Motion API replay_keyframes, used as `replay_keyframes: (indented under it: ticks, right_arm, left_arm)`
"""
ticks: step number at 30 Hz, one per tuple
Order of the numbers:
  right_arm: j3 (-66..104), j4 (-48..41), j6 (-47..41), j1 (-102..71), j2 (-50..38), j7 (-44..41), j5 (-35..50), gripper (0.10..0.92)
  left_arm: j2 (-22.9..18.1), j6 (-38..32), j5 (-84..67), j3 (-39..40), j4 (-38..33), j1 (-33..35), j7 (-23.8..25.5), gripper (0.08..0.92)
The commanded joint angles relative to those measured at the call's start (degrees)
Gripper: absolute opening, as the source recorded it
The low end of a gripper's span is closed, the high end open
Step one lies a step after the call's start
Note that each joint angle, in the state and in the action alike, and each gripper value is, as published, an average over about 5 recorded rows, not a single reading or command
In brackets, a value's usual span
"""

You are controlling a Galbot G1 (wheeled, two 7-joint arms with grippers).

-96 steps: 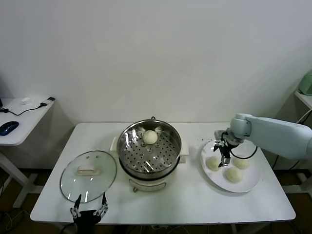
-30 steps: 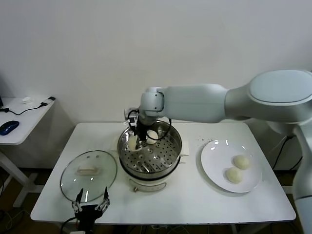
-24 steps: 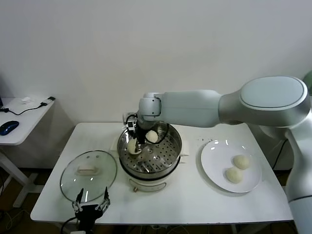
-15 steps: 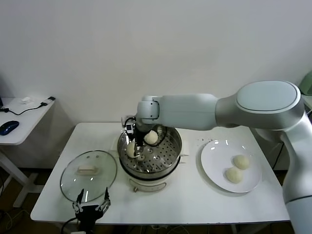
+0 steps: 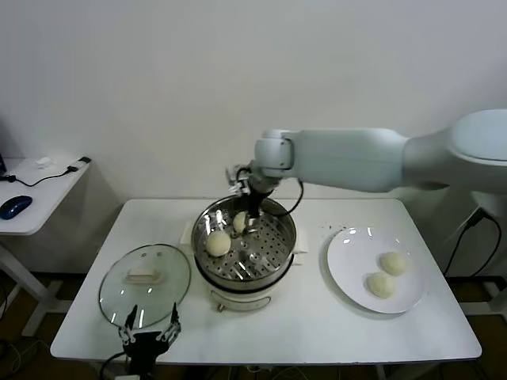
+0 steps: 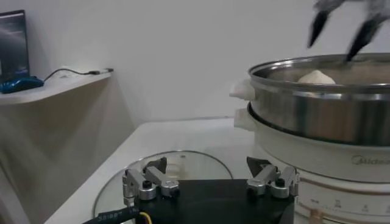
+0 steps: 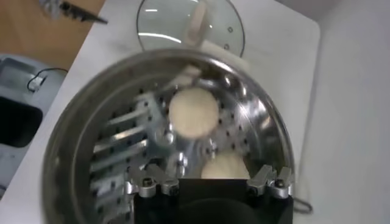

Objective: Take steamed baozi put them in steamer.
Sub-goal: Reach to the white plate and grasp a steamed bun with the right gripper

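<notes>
Surface: white table (image 5: 317,332) against a plain white wall. Far left, a side desk (image 5: 36,198) carries a blue mouse (image 5: 14,207) and a cable.

Left gripper (image 5: 146,342) sits parked at the table's near edge, fingers spread and empty; the left wrist view shows both finger pairs apart. Just beyond it lies the glass lid (image 5: 144,283), flat on the table.

To the right of the lid stands the steamer (image 5: 244,277). The right gripper (image 5: 250,207) hangs over the steamer's far rim, fingers apart, holding nothing. One baozi (image 5: 218,242) rests on the perforated tray, to the left of and nearer than that gripper; a second baozi (image 5: 240,222) lies almost directly under it, partly hidden by the fingers in the head view.

The right wrist view looks straight down and shows one bun whole and the other partly hidden by the gripper, plus the lid beyond the pot. The left wrist view shows only one bun top (image 6: 315,77) over the pot rim, with the right gripper's dark fingertips above.

Well right of the right gripper, a white plate (image 5: 348,289) holds two more buns (image 5: 392,263), (image 5: 381,284), close together.
</notes>
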Motion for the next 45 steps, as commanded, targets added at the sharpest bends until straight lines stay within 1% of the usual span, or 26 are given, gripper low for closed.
replay_keyframes:
  ticks: [1,3,6,9,13,17,24,41,43,45]
  right_arm:
    - [-11.0,9.5,5.8,8.6,-25.9,-6.7,-11.5,0.823]
    - [-12.3,9.4,6.3,5.7,-30.1,-6.2,-15.3,0.823]
    - [-10.7,7.8,6.6,-0.7,-33.9,-5.4,-21.1,0.823]
    - [-6.7,5.5,6.3,-7.9,-35.7,-4.5,-25.6,0.823]
    - [-0.2,2.3,5.6,-17.2,-36.2,-3.6,-28.8,0.823]
    - [5.7,-0.3,4.9,-24.7,-35.4,-3.2,-29.6,0.823]
    - [11.0,-4.3,4.6,-31.4,-33.5,-2.6,-31.4,0.823]
    - [16.0,-7.3,4.1,-36.5,-30.6,-1.6,-31.3,0.823]
    - [15.9,-6.9,4.3,-35.7,-30.8,-1.9,-31.1,0.813]
    - [15.4,-6.2,4.4,-34.4,-31.1,-2.3,-30.7,0.778]
  left_arm:
    - [0.1,0.0,0.0,0.0,0.0,0.0,0.0,0.823]
    - [0.2,0.0,-0.1,-0.2,0.0,0.0,0.0,0.823]
    - [0.3,0.0,-0.1,-0.3,0.3,-0.2,0.0,0.823]
    - [0.2,0.1,-0.1,-0.3,0.4,-0.4,0.0,0.823]
    - [0.0,0.4,0.1,-0.4,0.4,-0.5,0.1,0.823]
    - [-0.2,0.6,0.2,-0.5,0.5,-0.5,0.1,0.823]
    - [-0.7,0.6,0.6,-0.6,1.0,-0.2,0.1,0.823]
    - [-0.8,0.4,1.0,-0.6,1.6,-0.2,0.0,0.823]
    - [-0.8,0.4,1.0,-0.6,1.6,-0.1,0.0,0.823]
    - [-0.8,0.5,1.1,-0.6,1.4,0.0,0.0,0.823]
